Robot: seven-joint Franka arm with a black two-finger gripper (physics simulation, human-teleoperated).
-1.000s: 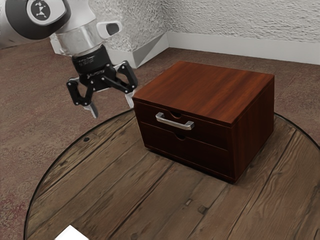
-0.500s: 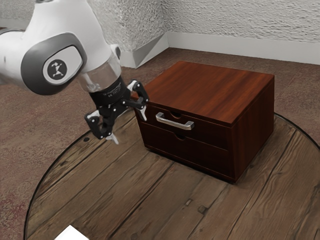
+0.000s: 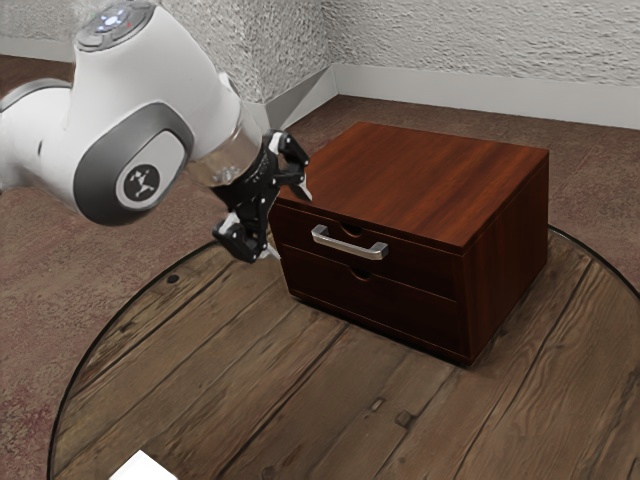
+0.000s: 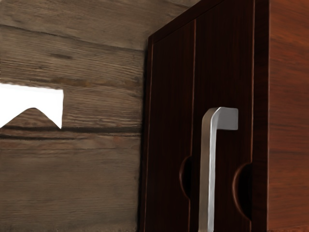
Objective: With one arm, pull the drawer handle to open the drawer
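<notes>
Because the drawer must slide out over the round tabletop (image 3: 300, 400), whose planks are weathered and knotty, the dark reddish cabinet (image 3: 430, 180), a smooth polished box with two stacked fronts, sits toward its far side with the upper drawer (image 3: 420, 268) shut flush. The white arm (image 3: 130, 130) leans in from the exterior view's left so the black gripper (image 3: 285, 222) faces that front near the cabinet's corner, fingers spread wide and holding nothing. The handle (image 3: 348, 243), a slim brushed-metal bar with squared bends, stands off the upper drawer, apart from the fingers, leaving room to close around it.
</notes>
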